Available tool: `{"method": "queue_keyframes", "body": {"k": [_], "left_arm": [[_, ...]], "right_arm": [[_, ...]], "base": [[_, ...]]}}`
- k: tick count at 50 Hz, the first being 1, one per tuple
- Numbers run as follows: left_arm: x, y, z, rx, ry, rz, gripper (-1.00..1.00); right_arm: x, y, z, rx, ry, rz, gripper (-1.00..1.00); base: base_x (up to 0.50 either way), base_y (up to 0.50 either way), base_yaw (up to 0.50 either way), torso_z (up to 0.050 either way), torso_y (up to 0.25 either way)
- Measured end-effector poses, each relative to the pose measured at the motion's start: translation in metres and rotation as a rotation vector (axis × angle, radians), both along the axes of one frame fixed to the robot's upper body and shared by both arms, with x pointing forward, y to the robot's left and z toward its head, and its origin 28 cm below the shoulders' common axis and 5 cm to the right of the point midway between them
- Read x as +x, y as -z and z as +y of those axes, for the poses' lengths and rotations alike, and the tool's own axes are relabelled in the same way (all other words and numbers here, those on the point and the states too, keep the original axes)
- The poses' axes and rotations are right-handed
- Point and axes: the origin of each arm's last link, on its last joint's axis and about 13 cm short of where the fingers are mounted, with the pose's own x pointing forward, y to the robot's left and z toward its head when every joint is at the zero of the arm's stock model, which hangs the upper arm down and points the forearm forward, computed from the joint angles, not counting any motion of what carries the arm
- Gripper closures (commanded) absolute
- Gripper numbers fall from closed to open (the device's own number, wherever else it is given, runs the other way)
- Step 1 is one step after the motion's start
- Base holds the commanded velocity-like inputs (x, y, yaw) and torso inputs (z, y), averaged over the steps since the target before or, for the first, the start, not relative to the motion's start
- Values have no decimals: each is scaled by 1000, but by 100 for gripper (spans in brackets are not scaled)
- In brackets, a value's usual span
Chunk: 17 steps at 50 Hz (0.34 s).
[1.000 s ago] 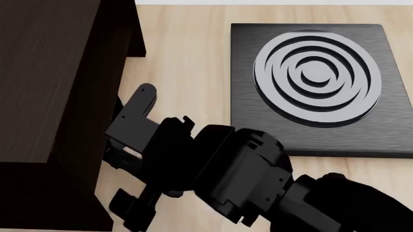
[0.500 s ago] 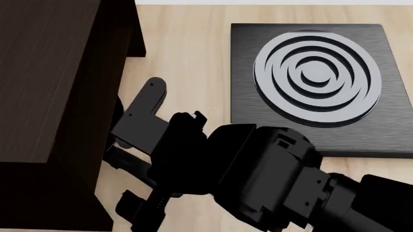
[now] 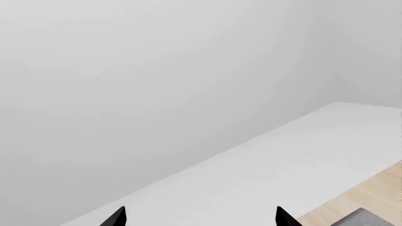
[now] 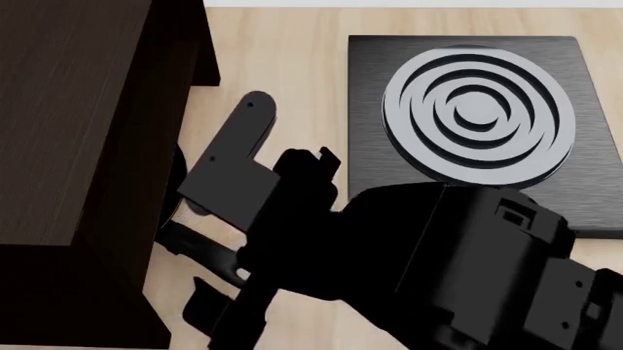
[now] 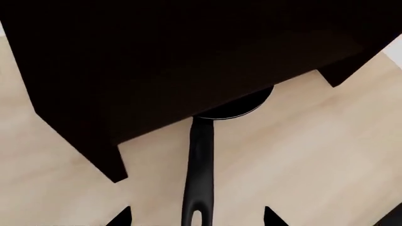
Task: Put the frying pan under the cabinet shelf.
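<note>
**Pan tucked beneath the cabinet, right hand standing off its handle**

The frying pan (image 5: pixel 202 155) is lying on the wooden desk (image 5: pixel 301 155) with its round bowl mostly hidden under the cabinet shelf (image 5: pixel 182 61); only a sliver of bright rim and the long black handle are sticking out toward the right wrist camera. The right hand (image 5: pixel 196 217) is sitting with its fingertips spread on either side of the handle's holed end, apart from it and pinching nothing. In the head view the cabinet is blocking most of the pan, so how deep the bowl sits cannot be told from there. The square black plate (image 4: pixel 370 109) with rings is lying well apart, to the right of the cabinet.

The left hand (image 3: pixel 197 217) is pointing at a blank wall, fingertips spread and empty.

By my reading, placement is essentially done and the release step is in hand. Next calls for drawing the right hand straight away along the handle's line without nudging it.
</note>
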Motion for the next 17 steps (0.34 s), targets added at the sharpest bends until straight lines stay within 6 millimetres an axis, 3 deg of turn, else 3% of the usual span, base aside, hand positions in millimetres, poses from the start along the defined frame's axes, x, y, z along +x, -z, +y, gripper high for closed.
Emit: {"method": "queue_keyframes", "body": {"k": [17], "left_arm": [[3,5,0,-3,9,10,-100]], "right_arm": [[-29,-22,-16,37,26,-100,-100]], "base": [[0,0,0,0,0]]}}
